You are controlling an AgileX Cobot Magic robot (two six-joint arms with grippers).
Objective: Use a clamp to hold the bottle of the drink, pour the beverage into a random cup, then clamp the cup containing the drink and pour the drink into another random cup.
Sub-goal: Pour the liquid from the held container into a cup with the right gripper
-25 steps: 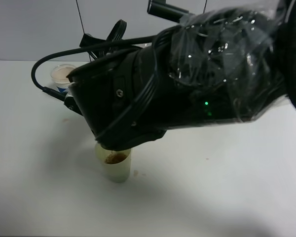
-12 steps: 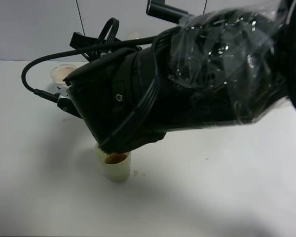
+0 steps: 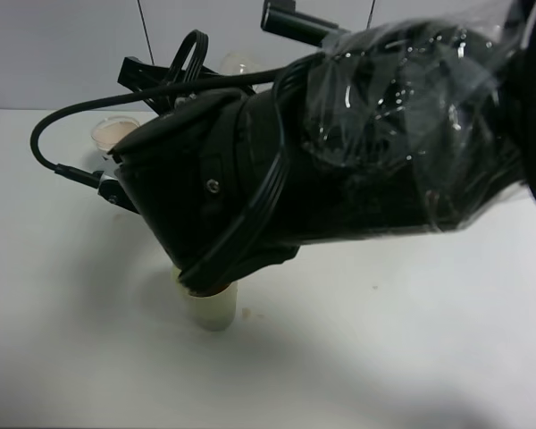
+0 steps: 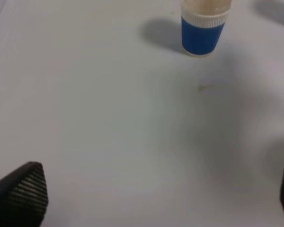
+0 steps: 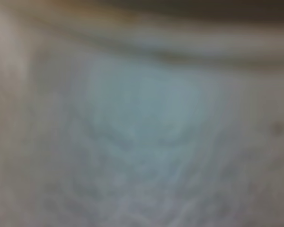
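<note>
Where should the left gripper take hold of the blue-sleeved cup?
Across the blue band of the blue-sleeved cup, below the rim, coming in level from the left wrist camera's side: it stands upright and round, with nothing touching its sides.

Crinkled clear plastic film [image 3: 411, 107], glossy with glints, at two o'clock over matt black arm housing [image 3: 196, 197]. Smooth, faintly translucent plastic tumbler [image 3: 213, 311] at seven o'clock. Paper cup [image 4: 202, 28] with finely ribbed matt blue sleeve. Smooth matt white table [image 4: 99, 109]. Knurled black finger pad [image 4: 23, 191].
</note>
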